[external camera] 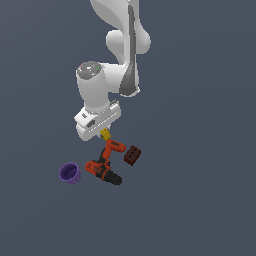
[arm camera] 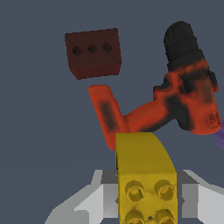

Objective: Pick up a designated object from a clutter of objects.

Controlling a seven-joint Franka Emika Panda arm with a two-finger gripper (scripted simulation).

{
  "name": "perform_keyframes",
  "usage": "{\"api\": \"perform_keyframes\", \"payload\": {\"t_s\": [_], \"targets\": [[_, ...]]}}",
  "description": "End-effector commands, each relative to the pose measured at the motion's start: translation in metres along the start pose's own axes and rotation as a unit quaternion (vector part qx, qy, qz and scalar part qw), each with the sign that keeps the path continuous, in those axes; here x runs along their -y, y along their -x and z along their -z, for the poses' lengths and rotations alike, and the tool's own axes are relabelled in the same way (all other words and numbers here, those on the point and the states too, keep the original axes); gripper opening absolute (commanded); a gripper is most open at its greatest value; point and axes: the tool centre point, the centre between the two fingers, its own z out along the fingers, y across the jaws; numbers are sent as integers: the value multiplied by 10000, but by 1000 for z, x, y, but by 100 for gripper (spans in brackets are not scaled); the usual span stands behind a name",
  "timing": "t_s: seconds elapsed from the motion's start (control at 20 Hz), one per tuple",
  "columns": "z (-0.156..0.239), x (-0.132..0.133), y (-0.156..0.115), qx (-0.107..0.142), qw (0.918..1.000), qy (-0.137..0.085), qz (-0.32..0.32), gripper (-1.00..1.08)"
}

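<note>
The tiny yellow block (external camera: 105, 133) with studs sits between my fingers; in the wrist view it (arm camera: 146, 175) fills the space between the grey fingers (arm camera: 101, 199). My gripper (external camera: 104, 134) is shut on it and holds it just above the foot of the orange-and-black power drill (external camera: 104, 166). In the wrist view the drill (arm camera: 175, 100) and the dark red holed brick (arm camera: 92, 52) lie below the block, apart from it.
The dark red brick (external camera: 132, 155) lies at the drill's side toward the exterior view's right. The purple cup (external camera: 70, 173) stands toward the exterior view's left of the drill; only a sliver of it (arm camera: 221, 138) shows in the wrist view. All rest on a flat dark grey floor.
</note>
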Motion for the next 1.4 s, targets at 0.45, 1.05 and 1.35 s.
{"api": "perform_keyframes", "payload": {"t_s": [0.45,1.05,1.35], "targets": [[89,76,-35,23,10000,-13,19,-100],[179,149,-72,26,10000,-45,43,-100],[207,170,-85,21,10000,-58,48,-100]]}}
